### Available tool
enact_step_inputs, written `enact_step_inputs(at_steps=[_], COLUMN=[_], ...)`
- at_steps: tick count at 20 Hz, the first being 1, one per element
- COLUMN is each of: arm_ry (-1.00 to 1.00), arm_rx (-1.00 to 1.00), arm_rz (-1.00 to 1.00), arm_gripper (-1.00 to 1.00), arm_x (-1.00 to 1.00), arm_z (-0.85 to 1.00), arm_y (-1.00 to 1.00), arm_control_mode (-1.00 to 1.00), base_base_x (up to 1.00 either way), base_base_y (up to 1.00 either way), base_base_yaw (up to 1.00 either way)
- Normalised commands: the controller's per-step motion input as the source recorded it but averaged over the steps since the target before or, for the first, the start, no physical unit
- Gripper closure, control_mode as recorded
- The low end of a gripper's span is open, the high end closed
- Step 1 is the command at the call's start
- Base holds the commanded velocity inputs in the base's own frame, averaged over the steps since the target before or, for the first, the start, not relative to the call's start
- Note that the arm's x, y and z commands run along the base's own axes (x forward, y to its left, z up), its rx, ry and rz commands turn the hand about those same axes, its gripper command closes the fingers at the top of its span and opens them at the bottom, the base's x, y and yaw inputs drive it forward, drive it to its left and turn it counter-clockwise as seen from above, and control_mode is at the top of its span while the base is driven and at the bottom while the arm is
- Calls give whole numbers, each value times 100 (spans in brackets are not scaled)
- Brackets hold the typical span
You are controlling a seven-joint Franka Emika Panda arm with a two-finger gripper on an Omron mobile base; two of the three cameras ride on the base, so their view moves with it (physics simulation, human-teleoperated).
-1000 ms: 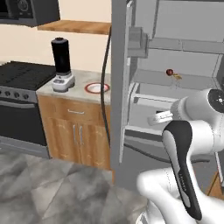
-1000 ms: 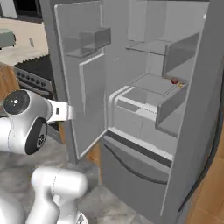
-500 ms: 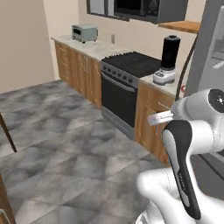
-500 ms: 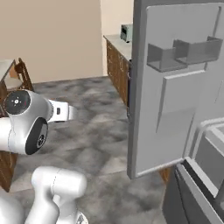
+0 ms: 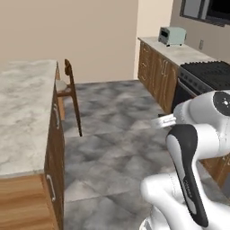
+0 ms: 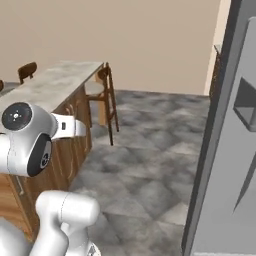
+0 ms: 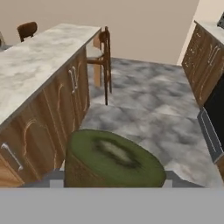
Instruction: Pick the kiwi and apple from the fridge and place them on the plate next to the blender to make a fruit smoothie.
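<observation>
Hand view: claw (image 7: 109, 183) gripping kiwi (image 7: 111, 159); right base view: fridge (image 6: 225, 150) door

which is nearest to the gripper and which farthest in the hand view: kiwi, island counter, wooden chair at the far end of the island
1. The kiwi, right at the gripper, bottom centre.
2. The island counter, running along the left side, its near cabinets beside the hand.
3. The wooden chair, farthest, at the island's far end, upper centre.

kiwi (image 7: 111, 159): matt, rough | island counter (image 7: 39, 61): polished marble | cabinets (image 7: 57, 109): wood
</observation>
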Motion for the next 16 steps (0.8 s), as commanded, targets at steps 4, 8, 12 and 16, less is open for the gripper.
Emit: enact_step_inputs(at_steps=[4, 8, 12, 16], arm_ry=[0, 0, 0, 0], arm_rx=[0, 0, 0, 0], arm_rz=[0, 0, 0, 0], arm_gripper=[100, 100, 100, 100], arm_x=[0, 0, 0, 0], arm_z=[0, 0, 0, 0], arm_y=[0, 0, 0, 0], arm_control_mode=[100, 100, 100, 100], base_base_x=[100, 100, 100, 100], base_base_y=[-66, -62, -40, -9], base_base_yaw=[6, 0, 0, -9])
